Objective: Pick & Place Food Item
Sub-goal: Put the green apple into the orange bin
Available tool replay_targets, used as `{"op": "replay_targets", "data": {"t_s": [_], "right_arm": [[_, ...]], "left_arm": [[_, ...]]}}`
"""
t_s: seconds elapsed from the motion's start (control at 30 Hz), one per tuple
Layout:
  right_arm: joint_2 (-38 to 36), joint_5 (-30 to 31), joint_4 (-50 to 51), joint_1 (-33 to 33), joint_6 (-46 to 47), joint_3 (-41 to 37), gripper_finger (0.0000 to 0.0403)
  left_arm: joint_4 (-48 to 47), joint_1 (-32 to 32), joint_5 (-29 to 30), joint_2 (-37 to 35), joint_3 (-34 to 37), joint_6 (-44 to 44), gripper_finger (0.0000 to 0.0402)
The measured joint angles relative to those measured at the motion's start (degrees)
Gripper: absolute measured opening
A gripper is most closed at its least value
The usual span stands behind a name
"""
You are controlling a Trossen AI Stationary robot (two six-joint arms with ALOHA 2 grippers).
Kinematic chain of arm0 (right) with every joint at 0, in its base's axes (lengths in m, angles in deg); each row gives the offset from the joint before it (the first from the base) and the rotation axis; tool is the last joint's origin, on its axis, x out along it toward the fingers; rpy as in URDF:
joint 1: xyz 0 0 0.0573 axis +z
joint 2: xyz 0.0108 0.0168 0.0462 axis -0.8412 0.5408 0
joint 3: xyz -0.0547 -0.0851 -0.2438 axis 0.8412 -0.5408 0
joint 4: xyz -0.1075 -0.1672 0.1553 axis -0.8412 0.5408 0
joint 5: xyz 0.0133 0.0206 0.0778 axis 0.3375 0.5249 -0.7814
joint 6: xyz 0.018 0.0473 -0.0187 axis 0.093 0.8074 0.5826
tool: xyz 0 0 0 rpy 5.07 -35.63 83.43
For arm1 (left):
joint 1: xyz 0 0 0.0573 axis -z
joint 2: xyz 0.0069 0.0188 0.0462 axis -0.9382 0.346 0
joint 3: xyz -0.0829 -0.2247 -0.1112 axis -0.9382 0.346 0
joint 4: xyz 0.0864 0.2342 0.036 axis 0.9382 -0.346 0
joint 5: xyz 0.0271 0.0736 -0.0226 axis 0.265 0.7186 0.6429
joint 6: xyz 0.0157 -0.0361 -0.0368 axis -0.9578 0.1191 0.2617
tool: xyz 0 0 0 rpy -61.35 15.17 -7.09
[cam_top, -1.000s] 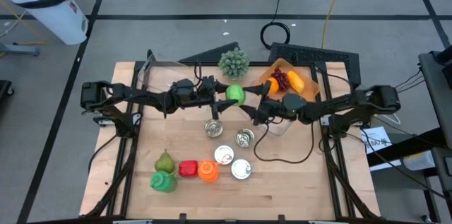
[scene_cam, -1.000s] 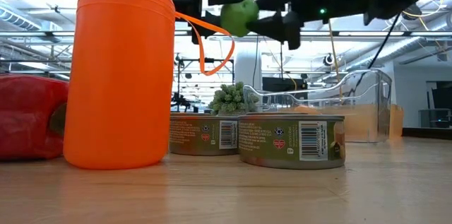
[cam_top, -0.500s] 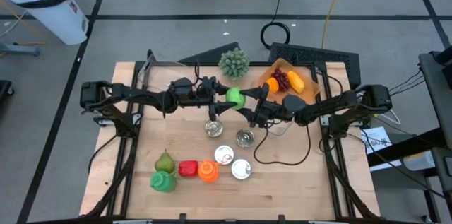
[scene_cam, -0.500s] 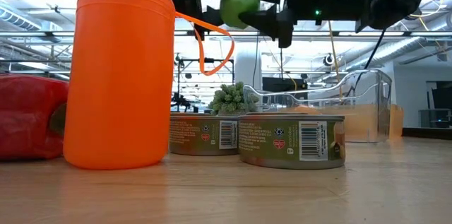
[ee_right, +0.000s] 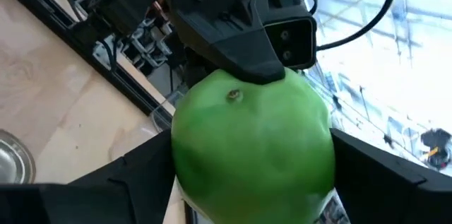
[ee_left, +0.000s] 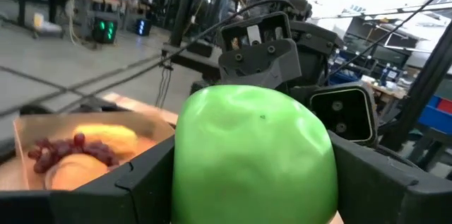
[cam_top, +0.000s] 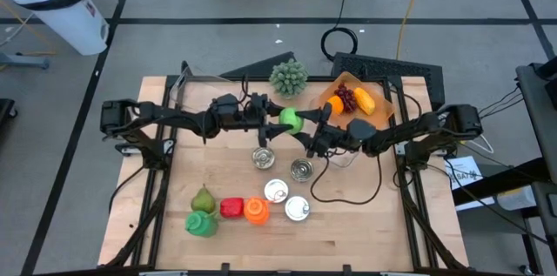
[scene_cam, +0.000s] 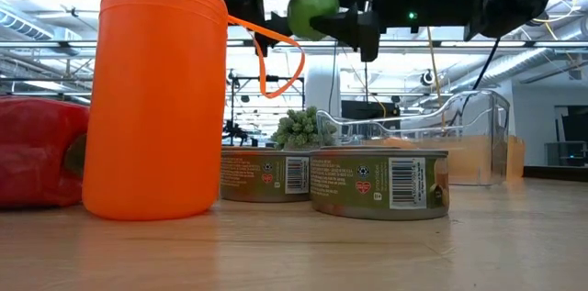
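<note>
A green apple (cam_top: 290, 119) hangs in the air above the middle of the table, high over the cans in the low view (scene_cam: 312, 11). My left gripper (cam_top: 285, 119) reaches it from the table's left and is shut on it. My right gripper (cam_top: 298, 126) reaches it from the right and its fingers also close on it. The apple (ee_left: 251, 157) fills the left wrist view between the two dark fingers. In the right wrist view the apple (ee_right: 251, 153) shows its stem dimple. My left gripper pinches the apple by two opposite sides (ee_left: 185, 167) between its two fingers, coming level from the table's left. The apple is lifted clear of the table. My right gripper has one finger (ee_right: 134, 171) on each of two opposite sides of the apple (ee_right: 182, 160), coming from the table's right and pointing slightly upward. It faces my left gripper across the apple, which hangs clear between both.
Several tin cans (cam_top: 301, 170) lie below the apple. A pear (cam_top: 204, 199), a red pepper (cam_top: 231, 208), an orange bottle (cam_top: 255, 212) and a green item (cam_top: 200, 223) stand near the front left. A tray of fruit (cam_top: 379, 112) and a green spiky plant (cam_top: 288, 77) sit at the back.
My right gripper has closed a little, and its fingers now stand against the apple's sides. My left gripper has kept the apple in place.
</note>
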State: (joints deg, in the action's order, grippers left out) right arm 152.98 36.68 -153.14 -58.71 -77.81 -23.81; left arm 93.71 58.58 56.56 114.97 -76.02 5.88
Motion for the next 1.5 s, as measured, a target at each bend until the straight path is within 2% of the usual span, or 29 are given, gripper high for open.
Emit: {"op": "replay_targets", "data": {"t_s": [0.13, 0.23, 0.43, 0.5, 0.6, 0.67, 0.83, 0.97, 1.07, 1.17, 1.23, 1.43, 1.5], "right_arm": [[0.20, 1.68, 1.41, 1.26, 1.23, -0.12, 0.0307], [0.08, 3.62, 3.57, 1.89, 4.51, -0.22, 0.0307], [-0.11, 7.26, 7.38, 1.95, 10.51, -0.81, 0.0306], [-0.25, 11.66, 7.40, 1.96, 12.02, -0.55, 0.0306], [-1.90, 19.66, 12.58, 1.75, 13.79, -0.87, 0.0306], [-5.16, 21.07, 17.00, 0.62, 16.72, -0.84, 0.0306], [-14.99, 19.21, 28.44, -5.66, 26.82, -3.54, 0.0305], [-24.37, 15.64, 30.06, -13.44, 33.42, -8.49, 0.0305], [-30.72, 16.58, 32.40, -18.07, 36.52, -12.99, 0.0305], [-35.79, 20.25, 38.94, -20.85, 41.04, -15.55, 0.0305], [-38.27, 21.92, 46.64, -22.13, 45.42, -16.16, 0.0305], [-41.71, 21.46, 64.23, -25.27, 58.78, -16.20, 0.0305], [-41.93, 18.31, 67.12, -26.41, 61.77, -16.20, 0.0305]], "left_arm": [[-7.38, -1.95, -1.28, -4.60, -0.25, 2.17, 0.0314], [-12.79, -3.92, -1.50, -8.13, -0.18, 0.21, 0.0325], [-14.07, -5.89, 0.19, -11.28, -0.03, -1.43, 0.0338], [-15.80, -6.40, 0.05, -12.04, 0.02, -2.07, 0.0339], [-16.01, -6.93, 2.19, -12.72, -0.21, -3.71, 0.0339], [-18.25, -6.84, 3.27, -12.48, -0.09, -3.88, 0.0339], [-21.08, -6.58, 6.38, -12.13, -0.01, -5.00, 0.0340], [-21.62, -6.43, 6.43, -12.04, -0.01, -5.33, 0.0340], [-22.20, -6.32, 6.56, -12.05, -0.01, -5.40, 0.0340], [-22.16, -6.25, 6.48, -12.06, -0.01, -5.41, 0.0340], [-22.25, -6.27, 6.56, -12.06, -0.01, -5.39, 0.0340], [-22.71, -6.30, 9.49, -12.06, -0.01, -5.61, 0.0340], [-22.92, -6.27, 9.50, -12.06, -0.01, -5.59, 0.0340]]}}
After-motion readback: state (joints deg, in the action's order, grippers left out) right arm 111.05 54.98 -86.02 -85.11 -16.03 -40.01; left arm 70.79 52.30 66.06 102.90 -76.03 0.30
